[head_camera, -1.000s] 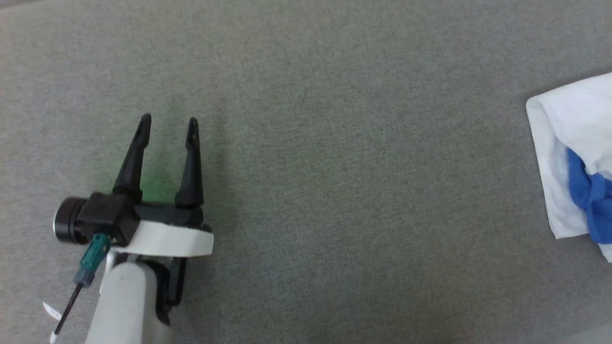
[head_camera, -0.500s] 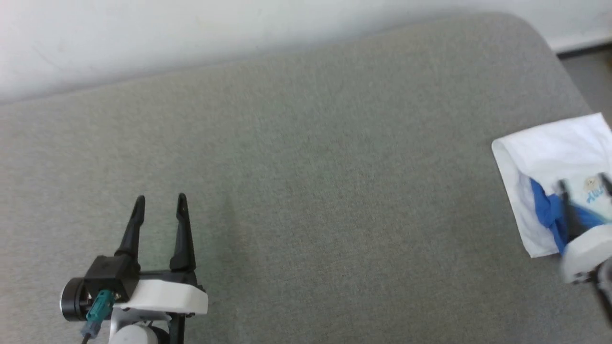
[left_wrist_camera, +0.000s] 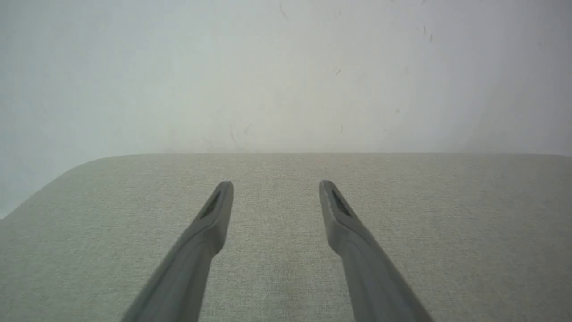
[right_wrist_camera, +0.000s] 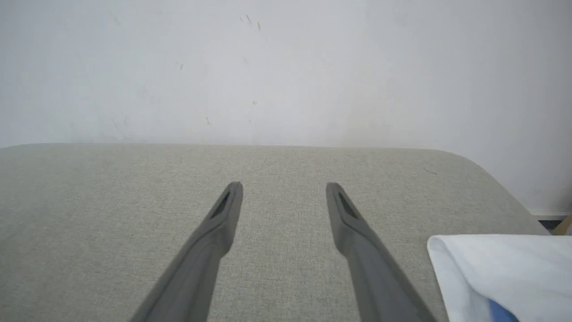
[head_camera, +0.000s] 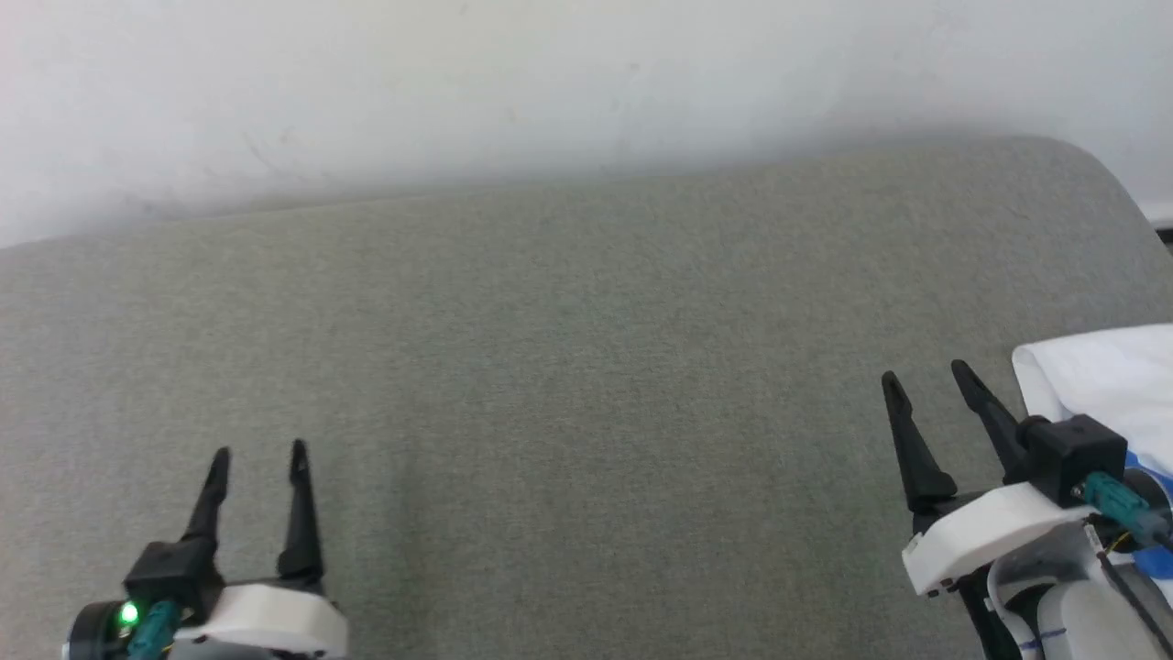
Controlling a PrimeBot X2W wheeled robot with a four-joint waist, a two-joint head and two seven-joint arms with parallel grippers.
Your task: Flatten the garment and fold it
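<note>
We find the soft white T-shirt with blue sleeves [head_camera: 1104, 376] bunched at the right edge of the grey fabric-covered table [head_camera: 586, 367]. Our left gripper [head_camera: 258, 449] and right gripper [head_camera: 922, 371] both stand open, holding nothing.

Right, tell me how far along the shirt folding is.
Done: the garment lies in a doubled-over bundle near the right edge of the grey surface, partly out of frame, so neatness is unclear. In hand: nothing; left gripper and right gripper hover open and empty. Left: possibly only checking the fold.
</note>
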